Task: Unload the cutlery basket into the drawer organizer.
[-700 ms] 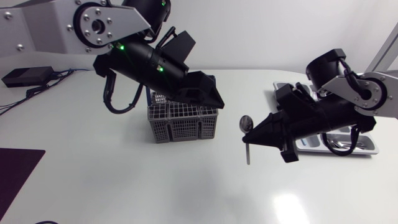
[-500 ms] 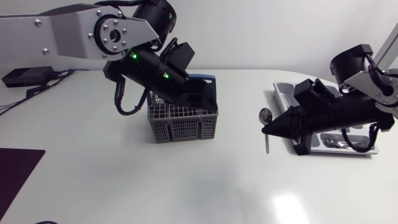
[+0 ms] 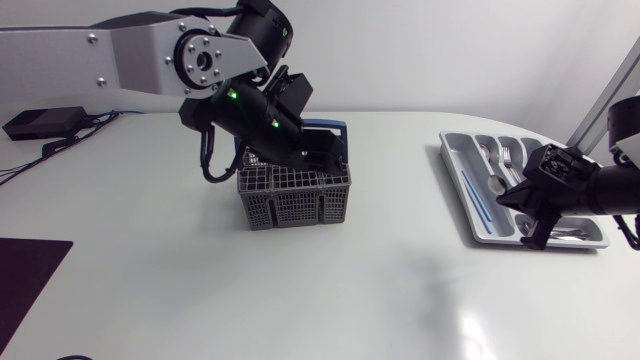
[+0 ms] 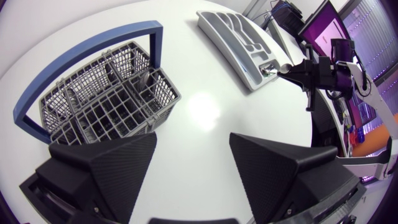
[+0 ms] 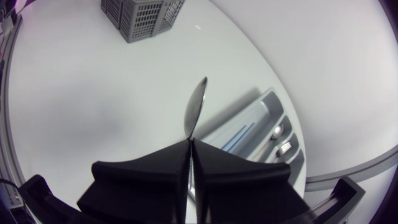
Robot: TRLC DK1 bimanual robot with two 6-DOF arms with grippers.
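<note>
Your worktop (image 3: 330,300) is white and glossy, with one dark mat (image 3: 25,275) at its 8 o'clock edge and one black box (image 3: 45,122) at 10 o'clock. On it you have one grey basket (image 3: 295,200) at 11 o'clock from centre and one organizer (image 3: 462,175) at 3 o'clock, with some cutlery lying in it. Your left claw (image 4: 193,140) hangs over the basket, spread wide and holding nothing; your right claw (image 5: 190,144) is pinched tight on the handle of a spoon (image 5: 196,106), at the organizer.
</note>
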